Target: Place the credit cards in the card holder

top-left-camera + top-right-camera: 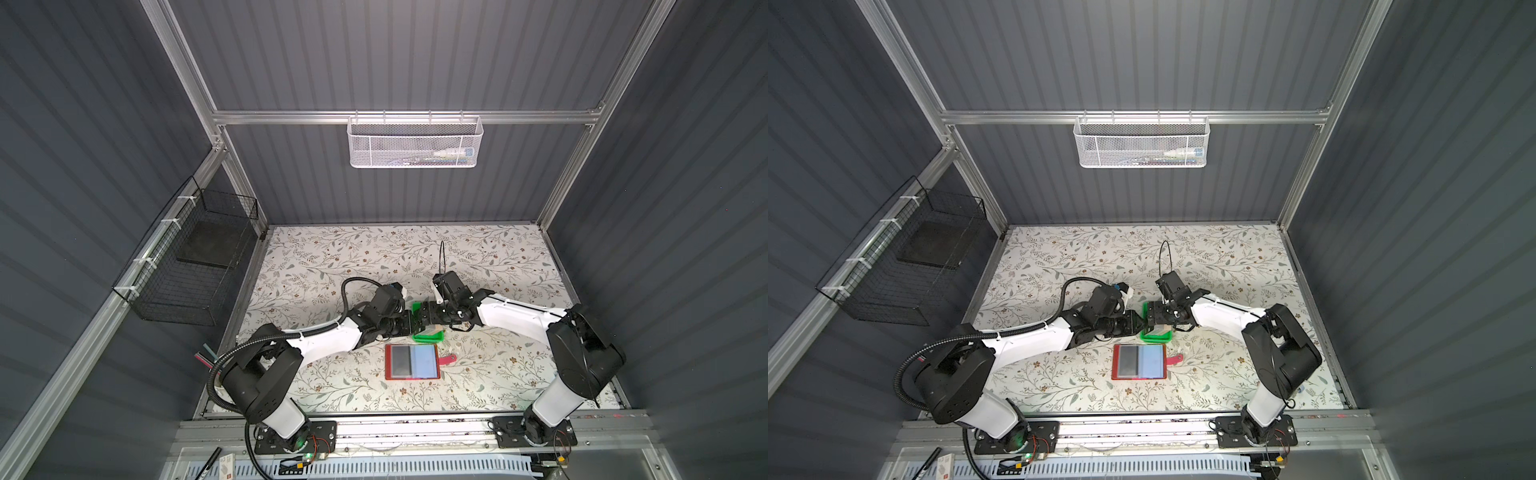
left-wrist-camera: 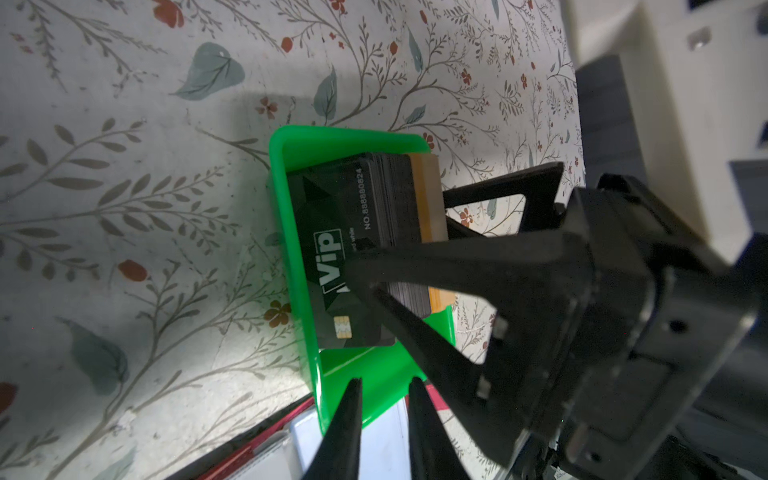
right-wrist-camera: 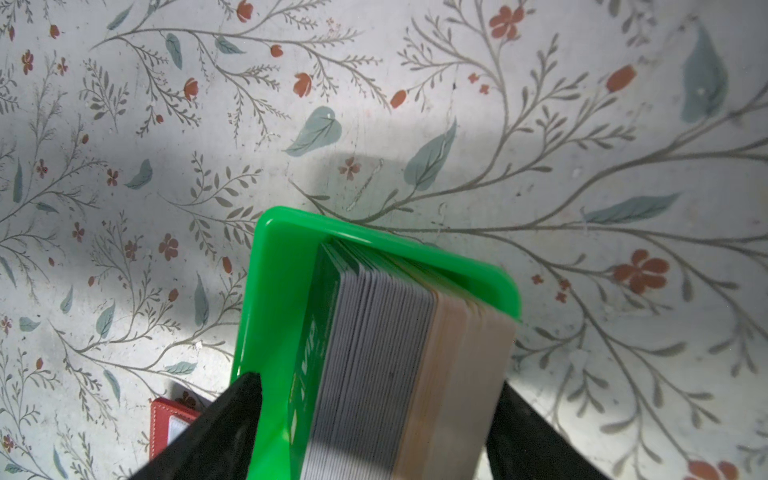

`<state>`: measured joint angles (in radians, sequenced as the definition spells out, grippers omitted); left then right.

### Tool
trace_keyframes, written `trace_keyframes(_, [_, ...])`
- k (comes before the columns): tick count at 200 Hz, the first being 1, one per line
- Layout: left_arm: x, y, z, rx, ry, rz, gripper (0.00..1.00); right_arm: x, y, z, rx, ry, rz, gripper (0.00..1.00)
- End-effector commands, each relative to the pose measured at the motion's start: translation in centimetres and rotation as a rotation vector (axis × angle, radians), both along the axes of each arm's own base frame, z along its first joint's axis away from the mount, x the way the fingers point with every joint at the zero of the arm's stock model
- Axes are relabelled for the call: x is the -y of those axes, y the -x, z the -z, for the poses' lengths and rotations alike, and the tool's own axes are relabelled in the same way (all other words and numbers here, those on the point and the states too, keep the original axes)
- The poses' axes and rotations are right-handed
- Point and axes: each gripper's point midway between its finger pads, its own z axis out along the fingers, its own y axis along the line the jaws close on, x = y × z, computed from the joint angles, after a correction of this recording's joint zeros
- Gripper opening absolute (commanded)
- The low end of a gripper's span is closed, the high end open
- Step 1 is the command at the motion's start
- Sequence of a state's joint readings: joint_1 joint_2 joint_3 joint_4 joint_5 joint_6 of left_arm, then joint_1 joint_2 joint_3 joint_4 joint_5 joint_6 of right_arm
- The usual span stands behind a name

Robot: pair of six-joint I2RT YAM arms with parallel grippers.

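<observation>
The credit cards (image 2: 332, 232) stand on edge as a thick stack in a small green tray (image 2: 286, 199). A black "Vip" card is the outer one, with grey and tan edges (image 3: 382, 353) behind it. My right gripper (image 3: 376, 380) is open, one finger on each side of the stack, and green tray floor (image 3: 282, 270) shows between one finger and the black card. My left gripper (image 2: 385, 382) is at the tray's near end, its fingers a narrow gap apart with nothing pinched. The red card holder (image 1: 411, 361) lies open just in front of the tray, clear sleeves up.
The card holder's snap tab (image 1: 448, 359) sticks out to the right. A black wire basket (image 1: 195, 266) hangs on the left wall and a white mesh basket (image 1: 415, 143) on the back rail. The floral table cover (image 1: 478, 257) stretches behind the arms.
</observation>
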<state>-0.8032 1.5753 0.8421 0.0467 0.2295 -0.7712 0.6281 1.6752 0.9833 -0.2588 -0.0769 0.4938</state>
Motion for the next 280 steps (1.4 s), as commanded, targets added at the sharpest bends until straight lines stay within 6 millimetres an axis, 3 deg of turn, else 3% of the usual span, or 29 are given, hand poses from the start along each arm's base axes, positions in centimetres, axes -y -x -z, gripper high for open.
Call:
trace_keyframes(1, [-0.6, 0.1, -0.5, 0.004, 0.015, -0.019, 0.22, -0.6, -0.6, -0.6, 0.018, -0.004, -0.051, 0.81])
trace_keyframes(67, [-0.1, -0.1, -0.8, 0.0, 0.035, -0.012, 0.2, 0.3, 0.3, -0.2, -0.014, 0.008, -0.021, 0.85])
trace_keyframes(148, [1.1, -0.6, 0.3, -0.037, 0.032, 0.002, 0.16, 1.4, 1.8, 1.3, -0.049, 0.006, 0.034, 0.86])
trace_keyframes(280, [1.4, -1.1, 2.4, -0.069, 0.025, -0.028, 0.14, 2.4, 1.0, 0.6, -0.032, 0.026, 0.045, 0.86])
